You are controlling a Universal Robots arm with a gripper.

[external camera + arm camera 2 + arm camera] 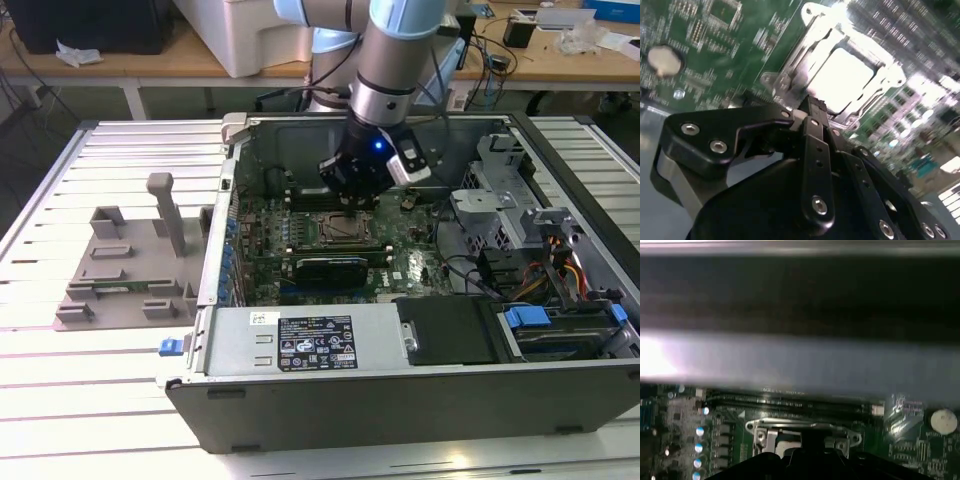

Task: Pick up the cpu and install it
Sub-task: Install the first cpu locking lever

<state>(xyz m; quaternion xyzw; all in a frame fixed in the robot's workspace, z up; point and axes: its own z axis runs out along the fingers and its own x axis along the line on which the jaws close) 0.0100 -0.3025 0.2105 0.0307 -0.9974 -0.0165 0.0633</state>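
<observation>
— Cpu [842,79] placed yet?
— Exterior view: my gripper [352,192] hangs just above the socket [340,226] inside the case [420,390]. Second wrist view: it lies pale in the socket frame, so I judge it seated; latching seems left.
— Gripper?
— Fingers look closed together, empty; first wrist view adds nothing.

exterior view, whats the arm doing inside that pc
The arm's gripper is down inside the open computer case, right above the motherboard's socket. In the second wrist view the cpu lies flat inside the socket's metal frame, just beyond the fingertips. The grey tray sits outside the case, on the exterior view's left. The fingers are closed.
</observation>
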